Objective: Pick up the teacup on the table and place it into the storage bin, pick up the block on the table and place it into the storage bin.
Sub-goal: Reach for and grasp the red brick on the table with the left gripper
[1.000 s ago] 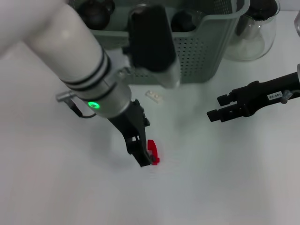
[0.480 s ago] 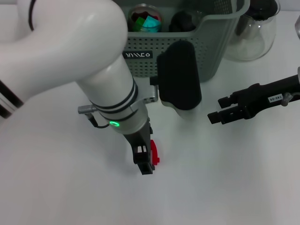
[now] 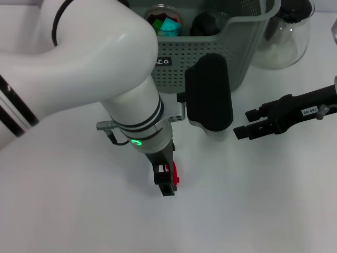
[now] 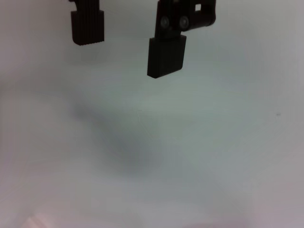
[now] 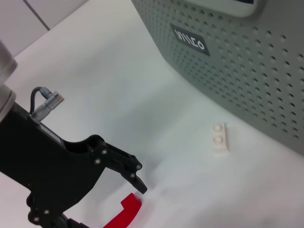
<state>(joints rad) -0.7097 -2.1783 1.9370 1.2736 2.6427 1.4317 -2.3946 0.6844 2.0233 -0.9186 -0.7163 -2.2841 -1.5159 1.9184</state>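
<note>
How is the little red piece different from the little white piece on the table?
The red piece is bright red and curved like a hook; the white block is pale, straight and has two round studs on top. The red piece lies right by the left gripper, whose jaws stand open; the white block lies alone, close to the storage bin, with no gripper near it. Both are small and rest on the table, outside the bin.

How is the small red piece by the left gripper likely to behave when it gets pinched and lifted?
The red piece looks thin, curved and rigid, so probably light and stiff. It lies flat on the table, giving the left gripper little height to catch; it may skid or pivot. Its open fingers appear wide enough.
</note>
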